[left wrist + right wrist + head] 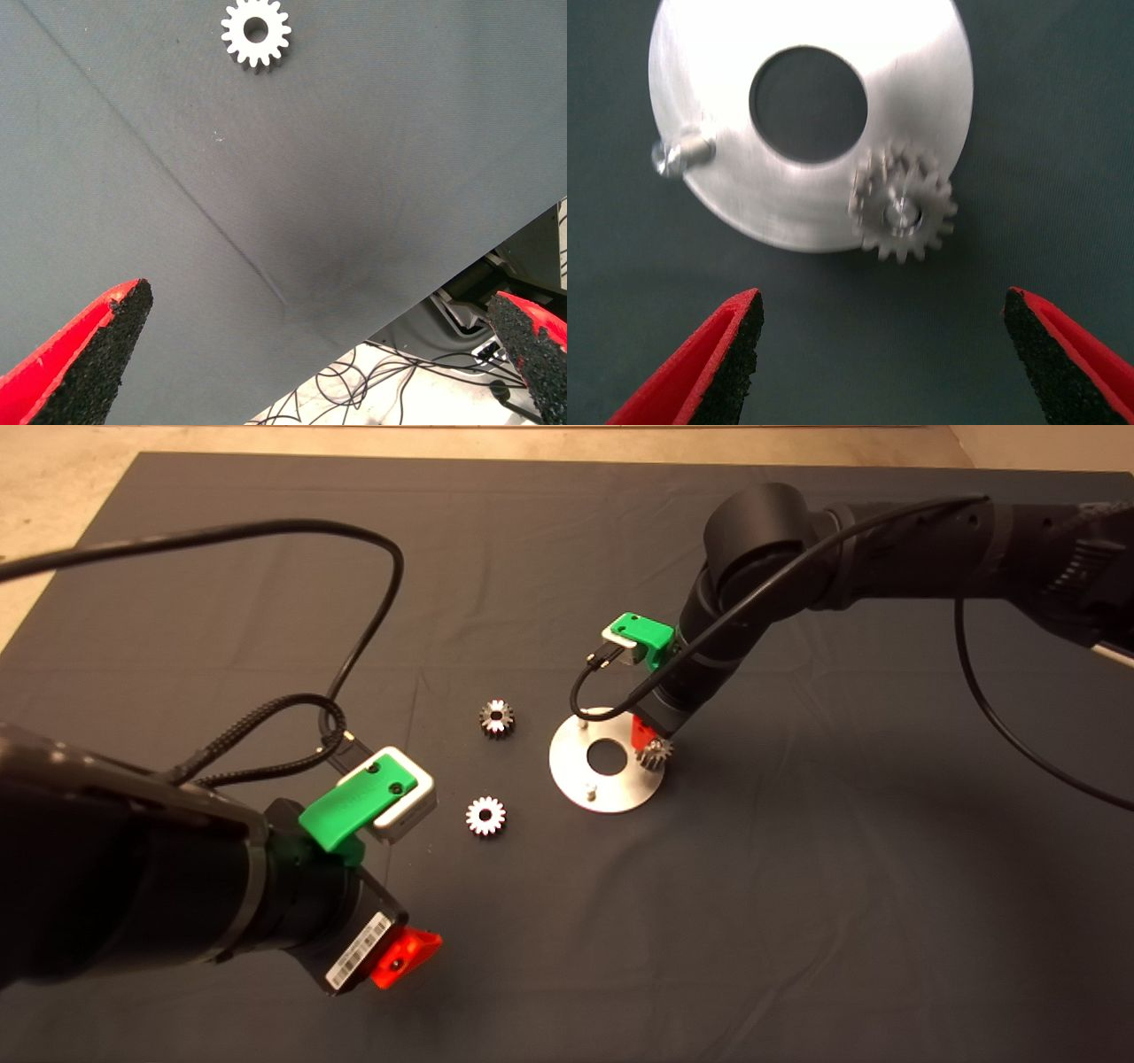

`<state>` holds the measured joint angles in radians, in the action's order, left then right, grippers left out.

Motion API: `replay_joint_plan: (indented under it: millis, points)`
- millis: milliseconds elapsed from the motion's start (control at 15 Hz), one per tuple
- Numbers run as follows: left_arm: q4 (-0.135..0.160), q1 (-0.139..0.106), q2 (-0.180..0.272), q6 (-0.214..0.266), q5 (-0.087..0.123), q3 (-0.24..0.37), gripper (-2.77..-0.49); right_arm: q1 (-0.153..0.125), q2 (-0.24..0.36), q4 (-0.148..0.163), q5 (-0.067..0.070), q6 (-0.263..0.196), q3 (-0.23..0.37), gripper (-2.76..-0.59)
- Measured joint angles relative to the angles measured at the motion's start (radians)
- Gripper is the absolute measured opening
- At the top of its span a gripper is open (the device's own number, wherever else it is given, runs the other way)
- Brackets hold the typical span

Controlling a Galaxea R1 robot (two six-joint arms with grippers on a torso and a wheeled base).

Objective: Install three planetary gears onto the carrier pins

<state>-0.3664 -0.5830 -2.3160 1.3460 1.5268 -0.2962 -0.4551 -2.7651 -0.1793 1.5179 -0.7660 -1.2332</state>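
Observation:
The round silver disc (567, 766) lies on the mat right of centre. One planetary gear (654, 754) sits on the carrier pin at its right edge; in the right wrist view this gear (902, 212) shows the pin's tip in its bore. Two bare pins (582, 724) (592, 786) stand on the disc, and one pin (682, 155) shows in the right wrist view. My right gripper (644, 735) (881, 354) hovers just above the seated gear, open and empty. Two loose gears (496, 717) (485, 815) lie left of the disc. My left gripper (403, 955) (310, 354) is open near the front, short of the nearer gear (256, 33).
A black cable (363, 629) loops over the mat from the left arm, ending at the camera on my left gripper. The mat's front edge (461, 274) runs close under my left gripper, with floor cables beyond it.

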Motion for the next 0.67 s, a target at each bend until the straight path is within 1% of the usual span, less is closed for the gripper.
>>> replay_joint_plan:
  millis: [67, 133, 200, 267, 333, 400, 467, 600, 667]
  points:
    - [0.000, 0.000, 0.000, 0.000, 0.000, 0.000, -0.49, -0.006, 0.004, 0.036, 0.008, 0.010, 0.017, -1.36]
    - [0.000, 0.000, 0.000, 0.000, 0.000, 0.000, -0.49, -0.009, 0.012, 0.056, 0.009, 0.010, 0.049, -1.36]
    - [0.000, 0.000, 0.000, 0.000, 0.000, 0.000, -0.49, -0.011, 0.023, 0.070, 0.008, 0.010, 0.104, -1.36]
    - [0.000, 0.000, 0.000, -0.001, 0.000, 0.000, -0.49, -0.016, 0.040, 0.085, 0.008, 0.003, 0.176, -1.36]
    - [0.000, 0.000, 0.000, -0.003, 0.000, 0.000, -0.49, -0.022, 0.061, 0.105, 0.008, -0.028, 0.251, -1.36]
    - [0.000, 0.000, 0.000, -0.012, 0.000, 0.000, -0.49, -0.026, 0.084, 0.119, 0.008, -0.060, 0.313, -1.36]
    - [0.000, 0.000, -0.001, -0.023, 0.000, 0.000, -0.49, -0.027, 0.108, 0.128, 0.009, -0.091, 0.369, -1.36]
    - [0.000, -0.001, -0.010, -0.032, 0.000, -0.001, -0.49, -0.027, 0.142, 0.129, 0.015, -0.180, 0.483, -1.36]
    - [0.000, -0.005, -0.017, -0.036, 0.000, -0.001, -0.49, -0.027, 0.150, 0.138, 0.014, -0.221, 0.534, -1.36]
